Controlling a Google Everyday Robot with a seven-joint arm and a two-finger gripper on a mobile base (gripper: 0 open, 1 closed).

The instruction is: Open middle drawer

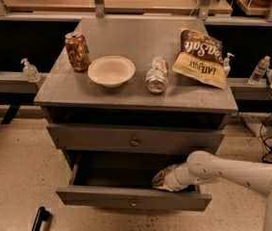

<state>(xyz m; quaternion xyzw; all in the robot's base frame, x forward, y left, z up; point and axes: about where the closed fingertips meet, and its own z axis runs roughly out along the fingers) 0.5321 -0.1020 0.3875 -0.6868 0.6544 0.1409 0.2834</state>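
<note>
I see the gripper (160,180) low inside the middle drawer (102,200), just behind its front panel near the right end, but I cannot tell whether it is open or closed. The white arm (231,170) reaches in from the right of my view. The drawer stands pulled out from the grey cabinet. Its long flat grey front sits just below the gripper on the near side, and its dark cavity stretches away to the gripper's left. The small round knob (133,203) sits at the centre of that front, down and to the left of the gripper, and the gripper is not touching it. Straight above the gripper is a closed grey drawer front (92,139) with its own knob (134,141). Higher still, on the cabinet top (126,97), a brown can (77,51), a pale bowl (111,71), a silver can (157,75) lying on its side and a chip bag (200,57) sit in a row.
</note>
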